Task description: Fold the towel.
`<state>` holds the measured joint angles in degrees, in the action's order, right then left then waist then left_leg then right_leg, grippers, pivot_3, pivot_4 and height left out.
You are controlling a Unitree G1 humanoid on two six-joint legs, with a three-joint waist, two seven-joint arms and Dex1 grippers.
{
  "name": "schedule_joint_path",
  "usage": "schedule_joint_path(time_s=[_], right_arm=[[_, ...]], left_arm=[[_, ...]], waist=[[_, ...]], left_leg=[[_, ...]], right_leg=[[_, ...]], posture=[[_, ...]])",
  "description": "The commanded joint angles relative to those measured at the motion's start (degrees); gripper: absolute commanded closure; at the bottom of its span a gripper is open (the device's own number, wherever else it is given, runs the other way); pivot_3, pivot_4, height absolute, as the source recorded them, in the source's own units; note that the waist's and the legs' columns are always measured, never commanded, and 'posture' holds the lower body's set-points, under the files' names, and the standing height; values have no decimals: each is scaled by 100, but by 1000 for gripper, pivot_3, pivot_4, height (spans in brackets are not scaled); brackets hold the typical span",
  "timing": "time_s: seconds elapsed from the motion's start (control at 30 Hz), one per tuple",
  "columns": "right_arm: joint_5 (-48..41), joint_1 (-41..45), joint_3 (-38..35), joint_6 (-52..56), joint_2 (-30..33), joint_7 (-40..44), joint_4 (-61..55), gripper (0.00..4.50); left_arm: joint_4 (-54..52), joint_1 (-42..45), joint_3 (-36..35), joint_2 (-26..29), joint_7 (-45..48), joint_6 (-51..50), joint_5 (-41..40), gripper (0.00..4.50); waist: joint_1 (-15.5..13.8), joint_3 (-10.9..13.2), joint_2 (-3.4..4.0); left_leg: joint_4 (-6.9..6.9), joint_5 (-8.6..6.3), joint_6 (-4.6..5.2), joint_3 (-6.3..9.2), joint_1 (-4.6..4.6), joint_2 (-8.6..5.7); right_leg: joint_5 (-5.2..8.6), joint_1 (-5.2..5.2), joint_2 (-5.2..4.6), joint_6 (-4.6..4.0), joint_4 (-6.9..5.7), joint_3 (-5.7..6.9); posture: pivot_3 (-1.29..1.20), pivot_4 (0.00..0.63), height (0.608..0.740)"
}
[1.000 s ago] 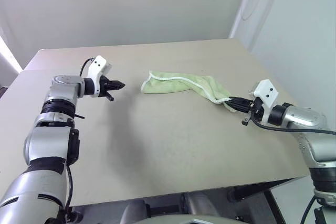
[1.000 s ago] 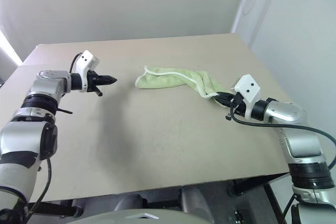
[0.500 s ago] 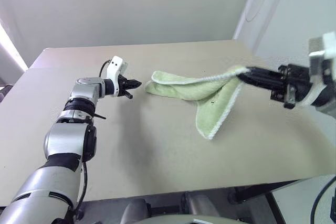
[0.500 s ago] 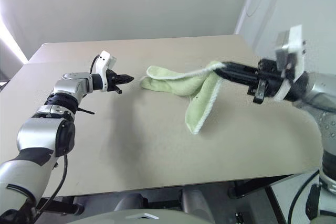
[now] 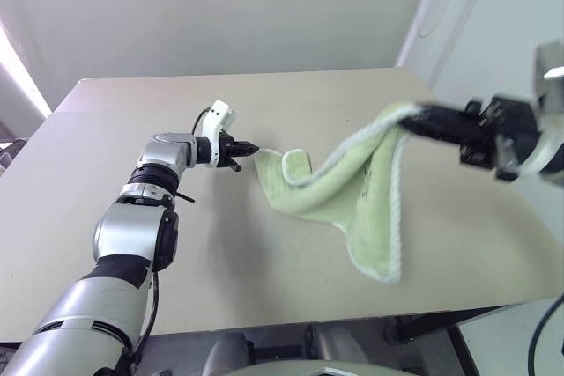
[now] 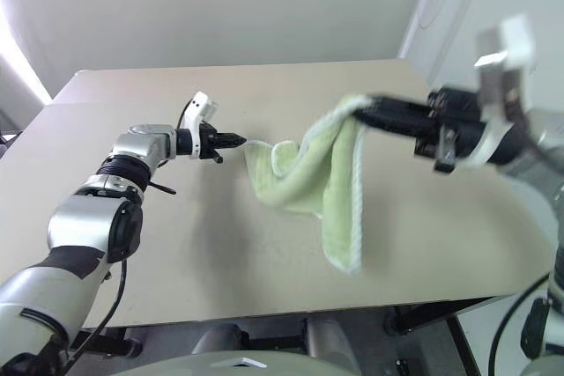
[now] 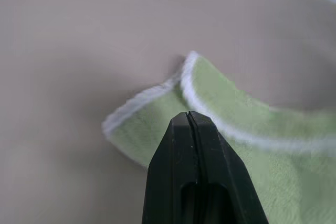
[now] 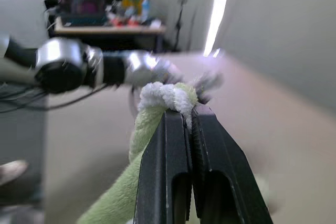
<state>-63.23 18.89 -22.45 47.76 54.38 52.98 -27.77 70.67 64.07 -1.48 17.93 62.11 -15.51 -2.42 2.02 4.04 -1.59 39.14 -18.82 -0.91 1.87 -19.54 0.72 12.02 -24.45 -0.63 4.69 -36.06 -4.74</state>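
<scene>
Both grippers [image 5: 252,149] [image 5: 414,121] shut, arms outstretched

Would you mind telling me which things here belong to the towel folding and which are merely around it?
Part of the job:
- towel, one end lifted, the other lying on the table
- right end effector, shut on the towel's raised edge
- left end effector, shut, its tip at the towel's corner on the table

Just around:
- table
- cluttered desk in the background
</scene>
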Motion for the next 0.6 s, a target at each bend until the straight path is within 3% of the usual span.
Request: schedule_joint_path(time_s=[0.03, 0.2, 0.6], right_arm=[[-48, -257, -47, -100, -105, -167, -468, 4469], [34, -625, 6, -203, -282, -475, -651, 4469], [-47, -921, -39, -315, -341, -1010, -933, 4469]], left_arm=[[-18, 400, 32, -213, 88, -108, -2, 4500], [215, 591, -102, -620, -395, -325, -56, 4500], [387, 506, 41, -986, -913, -281, 242, 4500]], waist=[[1, 0, 0], [50, 0, 0], [36, 0, 0]], left_leg=[[1, 0, 0, 0, 1, 0], [1, 0, 0, -2, 3, -1], [-3, 0, -1, -2, 4, -1]], right_leg=[[0, 0, 0, 0, -1, 0], [1, 4, 2, 0, -1, -2], [1, 5, 2, 0, 5, -4]], posture=[[0, 0, 712], [0, 0, 712], [0, 0, 712]])
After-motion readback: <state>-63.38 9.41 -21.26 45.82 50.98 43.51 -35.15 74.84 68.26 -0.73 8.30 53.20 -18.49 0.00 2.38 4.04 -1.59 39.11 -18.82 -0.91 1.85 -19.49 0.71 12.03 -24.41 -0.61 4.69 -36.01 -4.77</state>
